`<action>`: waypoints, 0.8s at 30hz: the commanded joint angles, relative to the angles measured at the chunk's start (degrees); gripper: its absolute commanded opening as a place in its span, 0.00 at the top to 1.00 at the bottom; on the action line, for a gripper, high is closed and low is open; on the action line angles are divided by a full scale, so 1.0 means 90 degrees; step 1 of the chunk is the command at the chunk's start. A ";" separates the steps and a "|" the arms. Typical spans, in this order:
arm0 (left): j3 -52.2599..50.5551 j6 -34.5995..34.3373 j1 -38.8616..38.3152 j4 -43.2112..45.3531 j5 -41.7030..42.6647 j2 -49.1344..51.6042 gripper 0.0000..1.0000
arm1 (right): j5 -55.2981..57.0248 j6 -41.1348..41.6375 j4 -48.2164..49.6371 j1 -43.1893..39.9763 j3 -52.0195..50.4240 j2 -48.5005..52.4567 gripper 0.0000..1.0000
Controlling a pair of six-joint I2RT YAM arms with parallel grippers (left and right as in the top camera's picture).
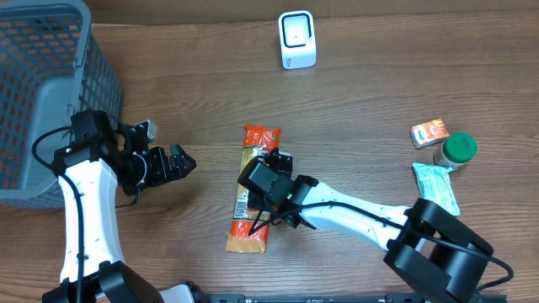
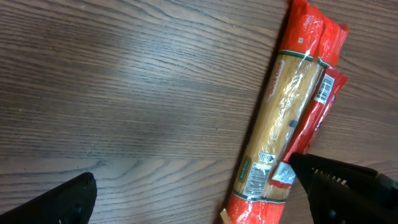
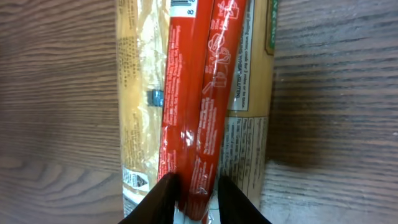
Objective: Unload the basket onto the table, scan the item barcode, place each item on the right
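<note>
The item is a long pasta package (image 1: 240,236), clear with red ends, lying lengthwise on the wooden table near the middle. A separate slim red packet lies along its top, with a barcode (image 2: 321,92) printed on it. My right gripper (image 1: 263,210) is over the package, and its fingers (image 3: 163,196) are closing on that slim red packet from both sides. My left gripper (image 1: 184,162) hovers left of the package, wide open and empty; the package lies clear of its right finger (image 2: 348,186). A white scanner (image 1: 296,39) stands at the back centre.
A grey mesh basket (image 1: 42,84) fills the back left corner. At the right lie an orange packet (image 1: 429,132), a green-lidded jar (image 1: 455,150) and a green-and-white sachet (image 1: 436,187).
</note>
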 commanded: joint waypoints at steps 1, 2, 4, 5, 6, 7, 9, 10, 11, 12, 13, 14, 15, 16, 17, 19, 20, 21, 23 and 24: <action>0.0005 0.0097 -0.0044 0.0002 0.0097 0.0027 0.00 | -0.0032 0.0117 0.0083 0.0036 -0.0039 0.0114 0.80; 0.0005 0.0097 -0.0044 0.0000 0.0095 0.0027 0.01 | -0.0056 0.0117 0.0087 0.0036 -0.0039 0.0114 0.83; 0.0005 0.0097 -0.0044 0.0002 0.0095 0.0027 0.01 | -0.0068 0.0114 0.0100 0.0036 -0.0036 0.0114 0.96; 0.0005 0.0097 -0.0044 0.0002 0.0095 0.0027 0.00 | -0.0080 0.0114 0.0097 0.0036 -0.0036 0.0114 0.96; 0.0005 0.0097 -0.0044 0.0002 0.0097 0.0027 0.00 | -0.0090 0.0107 0.0095 0.0034 -0.0036 0.0112 0.96; 0.0005 0.0097 -0.0044 0.0002 0.0095 0.0027 0.01 | -0.0146 0.0041 0.0095 0.0032 -0.0034 0.0107 0.96; 0.0005 0.0097 -0.0044 0.0000 0.0095 0.0027 0.00 | -0.0340 -0.0406 0.0146 0.0015 -0.0027 0.0049 0.96; 0.0005 0.0097 -0.0044 0.0002 0.0095 0.0027 0.01 | -0.0406 -0.0704 0.0175 0.0002 -0.0019 0.0002 0.96; 0.0005 0.0097 -0.0044 0.0002 0.0095 0.0027 0.01 | -0.0469 -0.1093 0.0172 -0.0002 -0.0005 -0.0068 0.96; 0.0005 0.0095 -0.0044 0.0002 0.0097 0.0027 0.00 | -0.0529 -0.1443 0.0163 -0.0002 0.0012 -0.0131 0.96; 0.0005 0.0097 -0.0044 0.0002 0.0097 0.0027 0.00 | -0.0607 -0.1819 0.0146 -0.0002 0.0029 -0.0197 0.96; 0.0005 0.0097 -0.0044 0.0002 0.0095 0.0027 0.00 | -0.0724 -0.2229 0.0129 0.0000 0.0051 -0.0270 0.96; 0.0005 0.0097 -0.0044 0.0002 0.0097 0.0027 0.00 | -0.0843 -0.2582 0.0119 0.0000 0.0066 -0.0323 0.96; 0.0005 0.0097 -0.0044 0.0002 0.0097 0.0027 0.01 | -0.0950 -0.2905 0.0119 -0.0002 0.0068 -0.0381 0.96; 0.0005 0.0097 -0.0044 0.0000 0.0095 0.0027 0.01 | -0.1059 -0.3269 0.0104 -0.0007 0.0068 -0.0435 0.96; 0.0005 0.0097 -0.0044 0.0000 0.0095 0.0027 0.00 | -0.1277 -0.3876 0.0078 -0.0039 0.0066 -0.0510 0.96; 0.0005 0.0097 -0.0044 0.0000 0.0095 0.0027 0.00 | -0.1418 -0.4218 0.0046 -0.0068 0.0066 -0.0527 0.96; 0.0005 0.0097 -0.0044 0.0002 0.0095 0.0027 0.01 | -0.1520 -0.4459 0.0022 -0.0092 0.0068 -0.0529 0.96; 0.0005 0.0097 -0.0044 0.0000 0.0097 0.0027 0.01 | -0.1678 -0.4969 -0.0080 -0.0151 0.0066 -0.0529 0.96; 0.0005 0.0097 -0.0044 0.0002 0.0095 0.0027 0.00 | -0.1676 -0.5207 -0.0185 -0.0185 0.0066 -0.0529 0.96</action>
